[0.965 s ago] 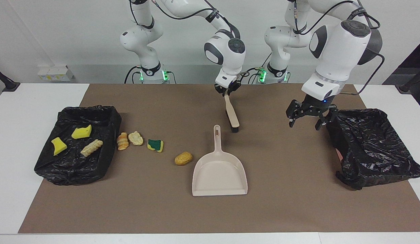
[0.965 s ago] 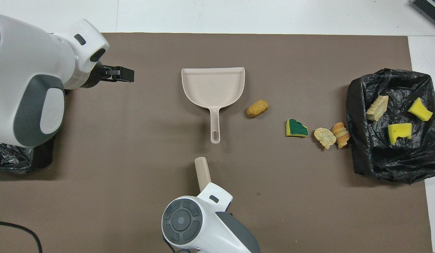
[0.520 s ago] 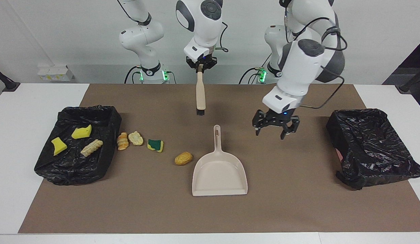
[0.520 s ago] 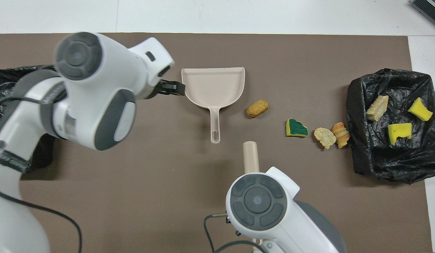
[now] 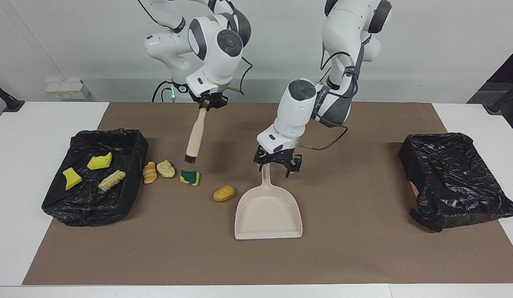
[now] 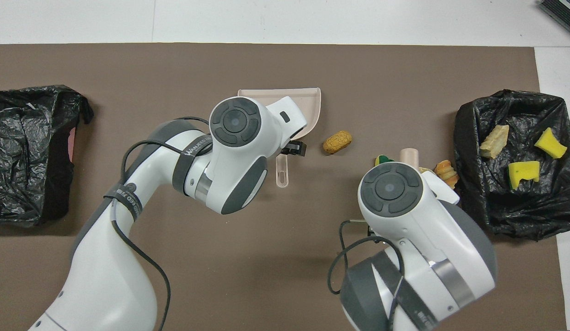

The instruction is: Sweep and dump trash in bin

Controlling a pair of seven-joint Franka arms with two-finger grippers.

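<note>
At the right arm's end of the table sits a bin (image 5: 95, 178) lined with crinkled, glossy black plastic. Inside it lie two blocky yellow sponge pieces (image 5: 72, 178) and a ridged, pale tan pastry (image 5: 111, 180). On the matte brown mat (image 5: 364, 248) just beside the bin rest a ribbed orange-tan croissant (image 5: 149, 172) and, touching it, a pale lumpy bread piece (image 5: 166, 169).

The right gripper (image 5: 208, 102) is clenched on the top end of a smooth beige brush (image 5: 194, 135), which hangs tilted below the jaws, its short dark bristles pointing down. The bristles hang just over a wedge of sponge (image 5: 190, 177), yellow foam with a rough green scouring face. Between that sponge and the dustpan lies an oval, golden-brown potato-like lump (image 5: 224, 193) with a netted skin.

The left gripper (image 5: 277, 164) has its jaws released and spread, poised over the handle of the dustpan (image 5: 268, 213); how high the fingertips are above it, or whether they touch it, I cannot tell. The pan is smooth beige plastic, a flat tray with low walls and a slim handle with a slot at its end, pointing toward the robots, the tray spreading out below the jaws.

At the left arm's end stands a second bin (image 5: 453, 178), with the same wrinkled black liner.
</note>
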